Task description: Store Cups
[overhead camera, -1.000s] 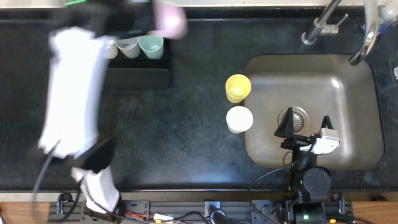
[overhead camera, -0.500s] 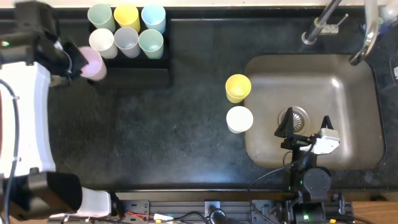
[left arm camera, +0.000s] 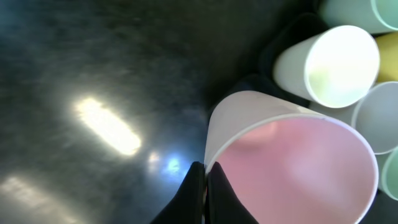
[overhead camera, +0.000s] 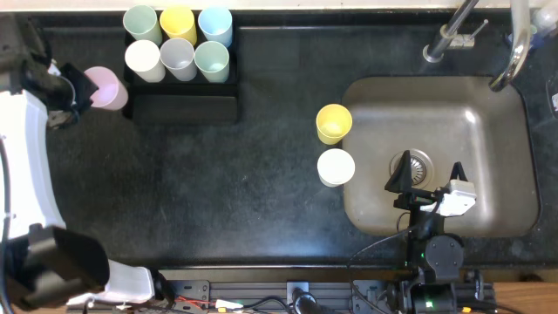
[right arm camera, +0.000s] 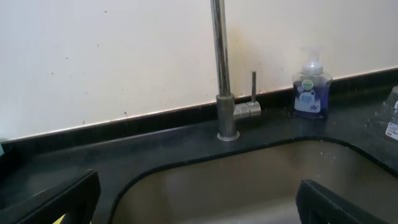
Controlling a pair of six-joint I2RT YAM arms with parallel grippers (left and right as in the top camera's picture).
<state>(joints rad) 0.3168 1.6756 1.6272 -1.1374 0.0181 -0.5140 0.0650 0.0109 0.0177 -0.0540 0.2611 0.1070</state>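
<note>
Left tool point(overhead camera: 77, 90) clamped on pink cup point(overhead camera: 107, 87) at rim, beside rack point(overhead camera: 187, 109); cup likely light, thin, squashy, so pinch rim gently. Right tool point(overhead camera: 429, 181) over sink point(overhead camera: 488, 113), jaws apart

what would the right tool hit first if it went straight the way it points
The right tool would probably meet the faucet first, or the wall behind it; depth is unclear.

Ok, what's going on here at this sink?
The left end effector grips a pink cup by its rim, beside the black rack holding six cups. A yellow cup and a white cup stand on the counter beside the sink. The right end effector hangs open over the sink.
</note>
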